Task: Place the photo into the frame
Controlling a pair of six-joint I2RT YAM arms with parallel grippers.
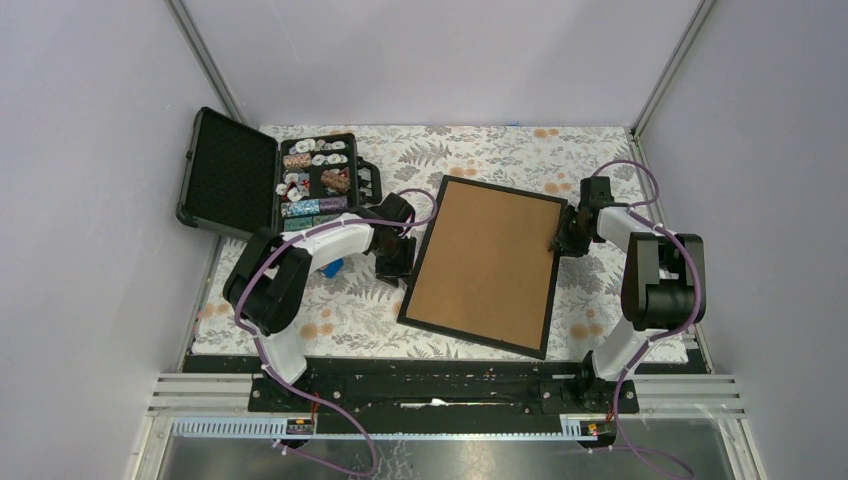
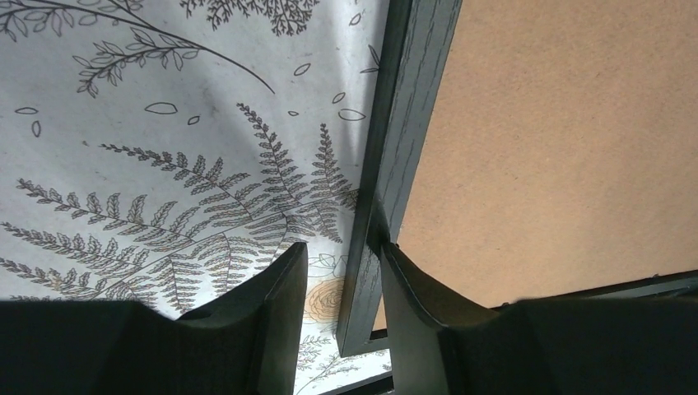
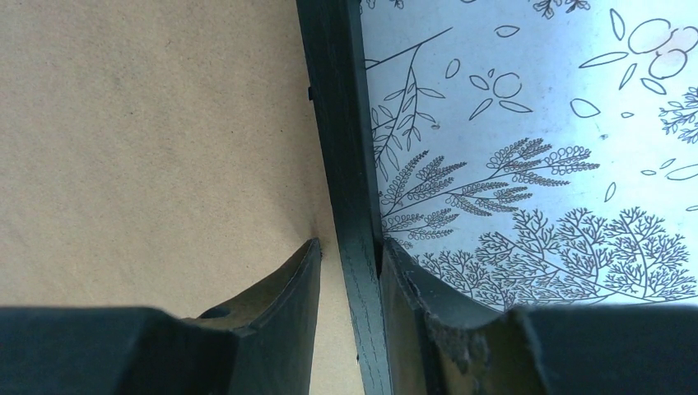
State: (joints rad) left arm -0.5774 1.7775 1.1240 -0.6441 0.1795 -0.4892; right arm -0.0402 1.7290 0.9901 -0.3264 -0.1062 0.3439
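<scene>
The frame [image 1: 487,262] lies back up in the middle of the table, a brown board inside thin black moulding. The photo is out of view. My left gripper [image 1: 410,260] straddles the moulding [image 2: 403,123] of the frame's left side. Its right finger [image 2: 411,288] touches the moulding; a gap shows between the moulding and its left finger [image 2: 276,296], so my left gripper [image 2: 343,251] is open. My right gripper [image 1: 560,240] is closed on the right side's moulding [image 3: 342,123]. One finger [image 3: 411,296] presses the outer face, and the other [image 3: 288,288] rests on the board beside it. In the wrist view the right gripper [image 3: 350,247] straddles that bar.
An open black case [image 1: 230,175] with foam lining and trays of small coloured pieces [image 1: 318,180] stands at the back left, close to my left arm. A small blue object [image 1: 333,268] lies under that arm. A fern-print cloth [image 1: 480,150] covers the table.
</scene>
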